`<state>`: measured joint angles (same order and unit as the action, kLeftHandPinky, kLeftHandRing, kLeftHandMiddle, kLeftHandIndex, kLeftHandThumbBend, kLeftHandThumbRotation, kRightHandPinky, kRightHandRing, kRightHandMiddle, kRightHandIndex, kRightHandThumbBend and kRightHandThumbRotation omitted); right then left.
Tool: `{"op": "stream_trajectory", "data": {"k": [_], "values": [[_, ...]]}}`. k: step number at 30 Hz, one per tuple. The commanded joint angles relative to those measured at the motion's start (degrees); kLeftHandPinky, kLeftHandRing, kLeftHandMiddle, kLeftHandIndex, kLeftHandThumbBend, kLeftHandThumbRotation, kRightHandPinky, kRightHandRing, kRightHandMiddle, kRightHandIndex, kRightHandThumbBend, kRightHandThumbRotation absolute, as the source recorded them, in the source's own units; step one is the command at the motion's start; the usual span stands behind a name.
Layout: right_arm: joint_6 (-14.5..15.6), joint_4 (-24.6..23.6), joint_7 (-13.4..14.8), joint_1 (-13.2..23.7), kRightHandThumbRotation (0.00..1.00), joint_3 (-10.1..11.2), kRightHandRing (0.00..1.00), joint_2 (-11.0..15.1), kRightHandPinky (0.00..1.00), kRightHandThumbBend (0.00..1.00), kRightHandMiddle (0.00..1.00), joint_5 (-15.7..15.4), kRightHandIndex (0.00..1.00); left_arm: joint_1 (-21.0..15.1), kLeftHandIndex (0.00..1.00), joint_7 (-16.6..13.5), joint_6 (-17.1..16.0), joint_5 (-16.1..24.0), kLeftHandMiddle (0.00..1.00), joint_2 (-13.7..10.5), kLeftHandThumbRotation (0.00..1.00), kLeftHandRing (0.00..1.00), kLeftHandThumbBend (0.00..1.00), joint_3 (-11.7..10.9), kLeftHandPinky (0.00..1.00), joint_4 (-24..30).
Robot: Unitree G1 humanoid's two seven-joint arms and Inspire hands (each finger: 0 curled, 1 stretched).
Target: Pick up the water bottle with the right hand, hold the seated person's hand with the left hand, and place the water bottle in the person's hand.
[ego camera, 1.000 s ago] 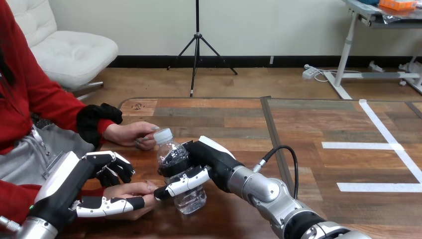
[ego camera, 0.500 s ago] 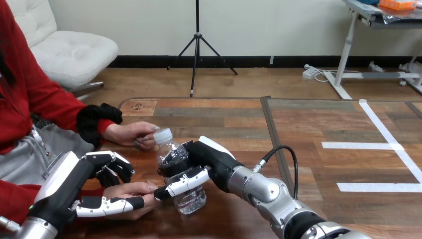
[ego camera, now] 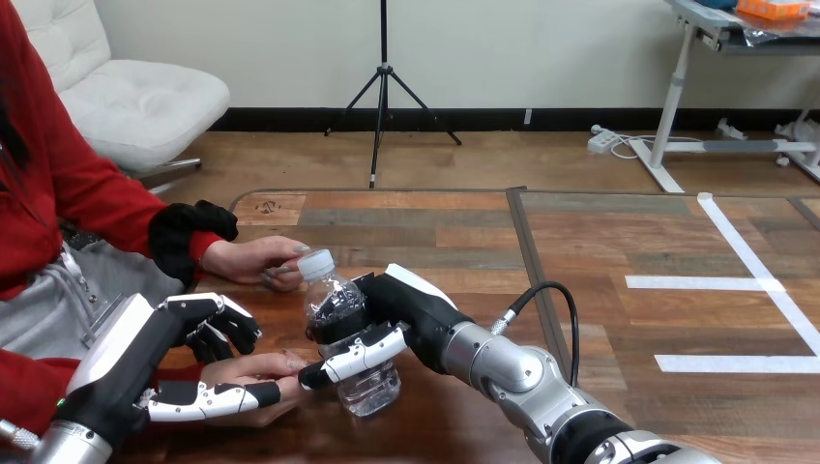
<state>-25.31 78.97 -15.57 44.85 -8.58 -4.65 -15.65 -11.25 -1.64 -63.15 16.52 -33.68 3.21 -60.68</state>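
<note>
1. We have the water bottle (ego camera: 372,385) in our right hand (ego camera: 406,309): the fingers and thumb are wrapped round its middle, so the grip is closed on it. The bottle stands close to upright with its white cap on top. We cannot tell whether its base rests on the desk (ego camera: 600,242) or hangs just above it.
2. Our left hand (ego camera: 145,353) is at the person's nearer hand (ego camera: 253,369), at the view's lower left. Our fingers curl over its wrist side and our thumb lies along its near edge, so we judge it clasped between them.
3. The person's nearer hand points toward the bottle. Its fingertips are just beside the bottle's lower half and close to the tip of our right hand's lowest finger.
4. The person's farther hand (ego camera: 253,259) lies on the desk behind the cap, apart from our hands.
5. We judge that the pick-up and the hand-hold are done, and that the step in hand is the handover itself.
6. The next move calls for us to bring the bottle the short way left into the person's palm, keeping our left hand steady beneath. Our right hand should loosen only once the person's fingers have closed on the bottle. If we let go too soon, the bottle could tip over onto the desk.
</note>
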Motion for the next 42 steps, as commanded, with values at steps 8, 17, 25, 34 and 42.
{"op": "stream_trajectory", "data": {"k": [8, 17, 25, 34, 42], "values": [[-1.94, -1.92, 1.29, 1.34, 0.00, -0.15, 0.39, -6.11, 0.34, 0.92, 0.46, 0.21, 0.47, -2.40, 0.53, -0.44, -0.15, 0.11, 0.53, -0.45, 0.34, 0.46, 0.97, -0.57, 0.40, 2.09], [-2.62, -2.02, -0.02, 1.18, 0.00, 0.53, 0.39, -6.18, 0.35, 0.92, 0.46, 1.35, 0.47, -2.03, 0.53, -2.36, 2.97, 4.28, 0.53, -2.72, 0.36, 0.46, 0.97, 0.21, 0.40, 3.91], [-2.01, -2.08, -0.99, 1.35, 0.00, 1.25, 0.37, -5.91, 0.31, 0.91, 0.45, 2.19, 0.47, -1.73, 0.59, -5.92, 7.35, 11.14, 0.58, -5.58, 0.42, 0.50, 0.99, 1.36, 0.41, 5.80], [-1.57, -2.24, -1.56, 1.89, 0.00, 1.75, 0.36, -5.19, 0.30, 0.91, 0.45, 3.08, 0.47, -2.79, 0.68, -7.27, 10.95, 16.14, 0.67, -7.83, 0.47, 0.58, 1.00, 3.00, 0.47, 5.08], [-1.89, -2.37, -2.00, 2.30, 0.00, 2.15, 0.36, -4.52, 0.30, 0.92, 0.44, 4.03, 0.46, -4.72, 0.74, -8.43, 14.21, 19.75, 0.72, -9.49, 0.50, 0.65, 1.00, 5.49, 0.53, 3.58]]}}
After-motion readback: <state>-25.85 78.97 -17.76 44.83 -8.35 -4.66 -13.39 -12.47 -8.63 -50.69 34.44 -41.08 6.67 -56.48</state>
